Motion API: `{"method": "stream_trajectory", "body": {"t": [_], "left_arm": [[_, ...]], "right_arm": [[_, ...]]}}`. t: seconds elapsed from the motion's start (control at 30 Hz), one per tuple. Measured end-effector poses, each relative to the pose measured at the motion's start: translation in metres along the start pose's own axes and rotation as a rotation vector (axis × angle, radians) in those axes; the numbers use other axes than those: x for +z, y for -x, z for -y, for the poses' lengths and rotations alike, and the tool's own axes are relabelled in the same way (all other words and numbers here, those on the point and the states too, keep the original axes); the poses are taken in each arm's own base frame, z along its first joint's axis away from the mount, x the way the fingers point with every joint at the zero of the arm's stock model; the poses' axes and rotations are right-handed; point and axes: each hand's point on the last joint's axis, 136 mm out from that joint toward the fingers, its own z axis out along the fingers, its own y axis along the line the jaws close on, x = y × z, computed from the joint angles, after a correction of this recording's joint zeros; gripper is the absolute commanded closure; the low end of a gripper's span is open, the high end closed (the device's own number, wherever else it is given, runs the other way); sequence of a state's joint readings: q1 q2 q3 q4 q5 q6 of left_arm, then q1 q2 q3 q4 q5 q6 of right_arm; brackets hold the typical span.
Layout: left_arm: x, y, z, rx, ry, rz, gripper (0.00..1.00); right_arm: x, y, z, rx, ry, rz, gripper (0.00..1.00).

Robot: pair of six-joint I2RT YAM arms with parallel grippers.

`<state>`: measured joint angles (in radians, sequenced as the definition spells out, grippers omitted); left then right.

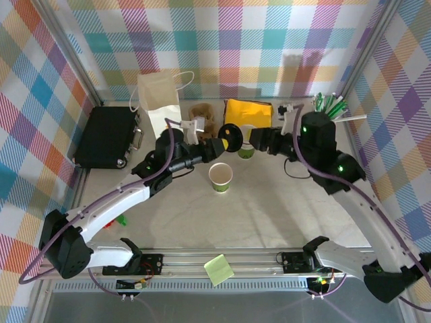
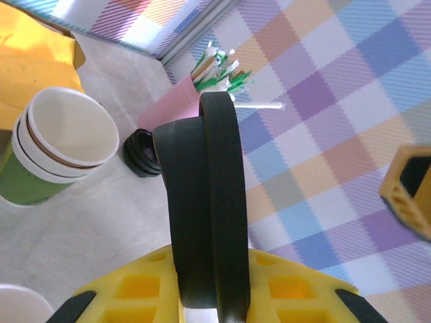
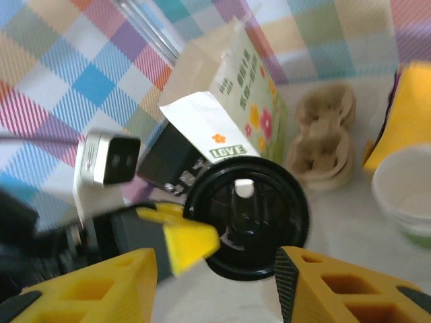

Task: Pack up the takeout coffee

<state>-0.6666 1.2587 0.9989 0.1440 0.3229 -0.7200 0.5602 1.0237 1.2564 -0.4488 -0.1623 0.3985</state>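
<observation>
Lid [image 2: 205, 202] is clamped edge-on by left gripper [image 2: 209, 299]. Right gripper [image 3: 215, 289] is part open beside it, takeout coffee [image 1: 221, 177] uncovered nearby.

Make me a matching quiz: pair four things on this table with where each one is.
Things:
1. black lid
2. black case
3. pink cup of straws
4. takeout coffee cup

Places:
A. middle of the table, standing alone
B. gripped by the left end effector
C. left side of the table
D. back right corner

Pairs: 1-B, 2-C, 3-D, 4-A
</observation>
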Motion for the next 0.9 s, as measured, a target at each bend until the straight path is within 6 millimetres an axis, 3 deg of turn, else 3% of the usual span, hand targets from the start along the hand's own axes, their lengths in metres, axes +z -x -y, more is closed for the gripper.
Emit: {"method": "stream_trajectory", "body": {"t": [0.17, 0.33, 0.6, 0.9], "left_arm": [[-0.014, 0.005, -0.006, -0.157, 0.002, -0.026, 0.81], [-0.023, 0.000, -0.008, -0.273, 0.007, -0.072, 0.81], [-0.030, -0.014, -0.006, -0.364, -0.001, -0.129, 0.81], [-0.035, -0.020, -0.010, -0.400, 0.015, -0.135, 0.80]], "right_arm": [[0.014, -0.044, -0.013, -0.394, 0.027, -0.024, 0.52], [0.041, -0.084, -0.003, -0.749, -0.011, -0.049, 0.50], [0.059, -0.085, -0.003, -1.151, -0.066, 0.099, 0.50], [0.065, -0.088, -0.008, -1.304, -0.047, 0.120, 0.53]]}}
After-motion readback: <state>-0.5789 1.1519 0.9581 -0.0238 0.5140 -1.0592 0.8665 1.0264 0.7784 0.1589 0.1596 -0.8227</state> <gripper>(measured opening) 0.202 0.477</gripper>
